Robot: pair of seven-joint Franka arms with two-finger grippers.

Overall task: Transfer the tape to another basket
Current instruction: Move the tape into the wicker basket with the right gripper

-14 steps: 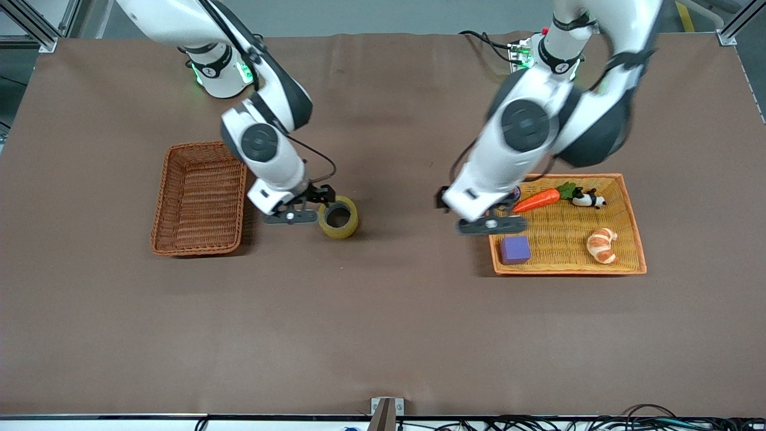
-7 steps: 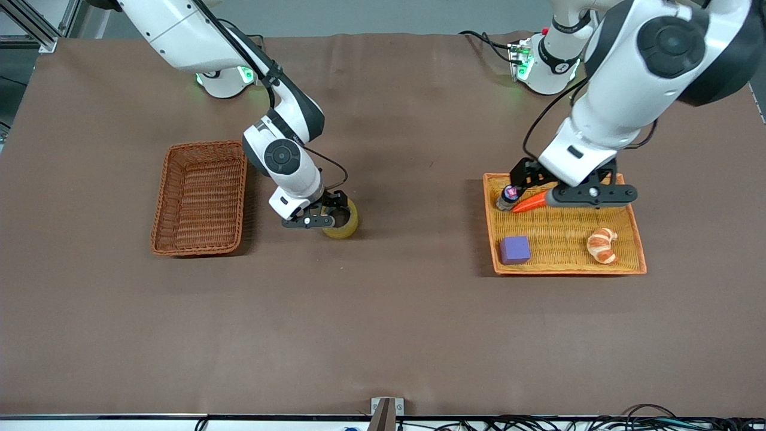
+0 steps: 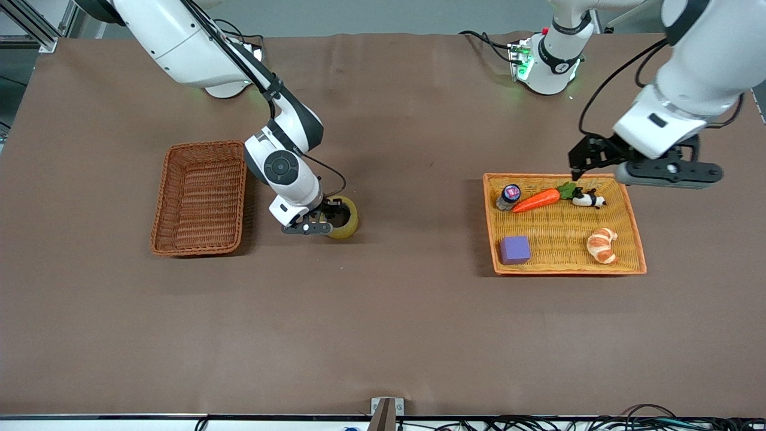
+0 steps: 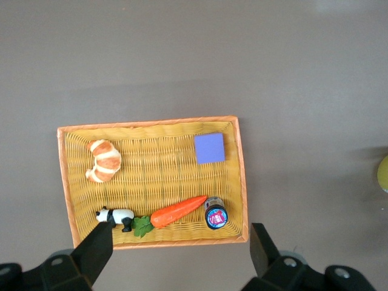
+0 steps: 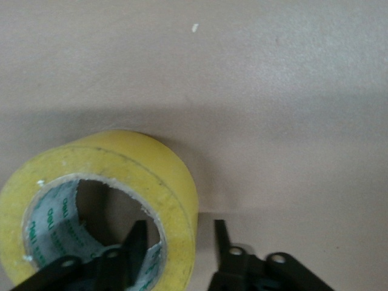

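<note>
Brown cloth covers the table. From its base the right arm bends steeply down, its right end effector straddling the wall of the translucent yellowish ring-shaped tape roll — one finger in the hole, one outside, not yet pressed together. That roll lies beside the narrow reddish-brown wicker basket. High over the flat yellow-orange basket's rim, the left end effector hangs spread wide.

Glossy translucent plastic tape, a rough woven wicker basket, and a matt cloth-covered table.
</note>
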